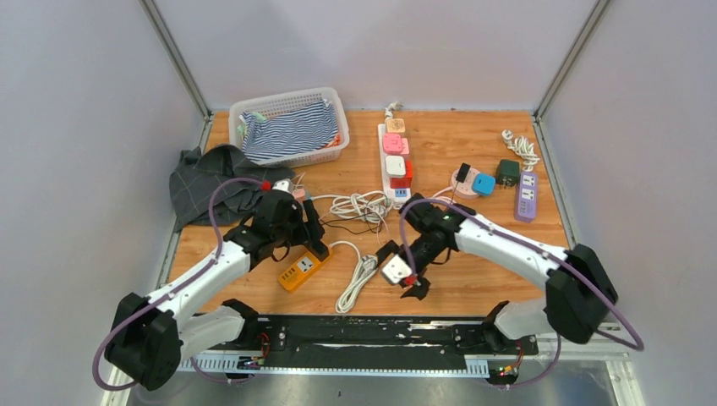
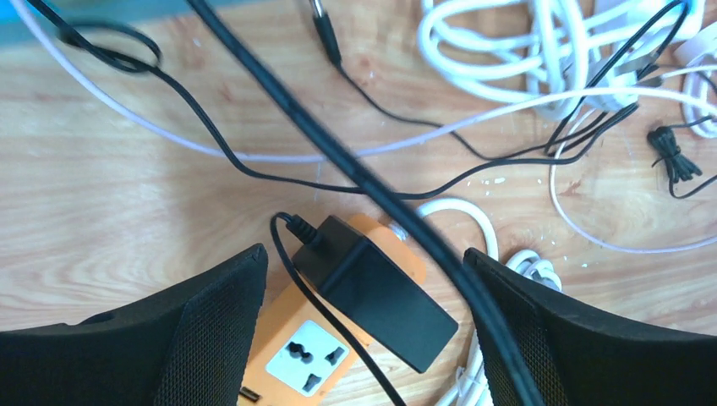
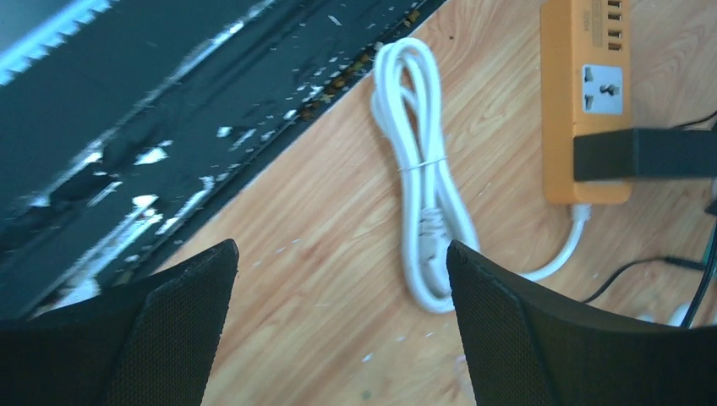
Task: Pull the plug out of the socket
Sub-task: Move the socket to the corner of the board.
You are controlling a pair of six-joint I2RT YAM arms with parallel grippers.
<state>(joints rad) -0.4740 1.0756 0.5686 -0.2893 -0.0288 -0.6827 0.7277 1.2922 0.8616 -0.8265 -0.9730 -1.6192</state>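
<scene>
A black adapter plug (image 2: 376, 292) sits in the far end of an orange power strip (image 2: 287, 338), which lies on the wood table (image 1: 303, 269). My left gripper (image 2: 363, 252) is open and hovers over the plug, one finger on each side, not touching it. In the top view the left gripper (image 1: 314, 230) hides most of the plug. My right gripper (image 3: 342, 246) is open and empty above bare wood, right of the strip (image 3: 585, 93). The plug also shows in the right wrist view (image 3: 643, 154). In the top view the right gripper (image 1: 399, 272) is near the front edge.
A coiled white cord (image 1: 359, 275) lies between the grippers. Tangled white and black cables (image 1: 359, 205) lie behind. A white power strip with several plugs (image 1: 394, 161), a basket of striped cloth (image 1: 292, 127), a dark cloth (image 1: 207, 182) and a purple strip (image 1: 526, 196) stand further back.
</scene>
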